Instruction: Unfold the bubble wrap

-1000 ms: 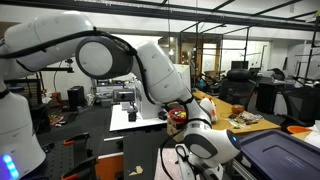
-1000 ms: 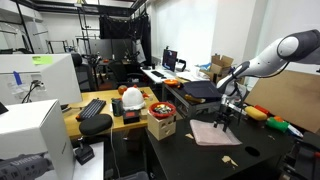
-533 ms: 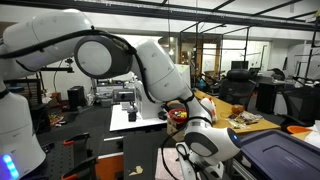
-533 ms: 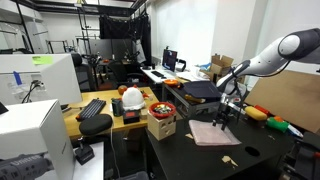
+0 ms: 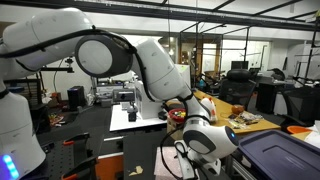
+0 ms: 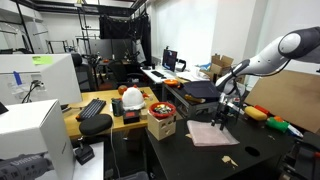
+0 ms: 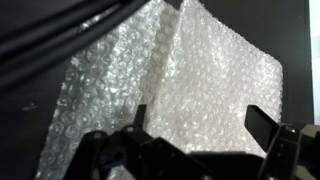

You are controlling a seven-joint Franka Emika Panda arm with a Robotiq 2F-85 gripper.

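The pincer (image 7: 200, 115) hovers spread open over the folded bubble wrap (image 7: 200, 65) on the tabletop (image 6: 190, 152), seemingly approaching; next, pinch the upper flap's edge.

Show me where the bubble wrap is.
In an exterior view the bubble wrap lies on the dark table beneath the gripper; it fills the wrist view.

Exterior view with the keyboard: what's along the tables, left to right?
keyboard → white bag with red marks → red bowl → bubble wrap → orange object
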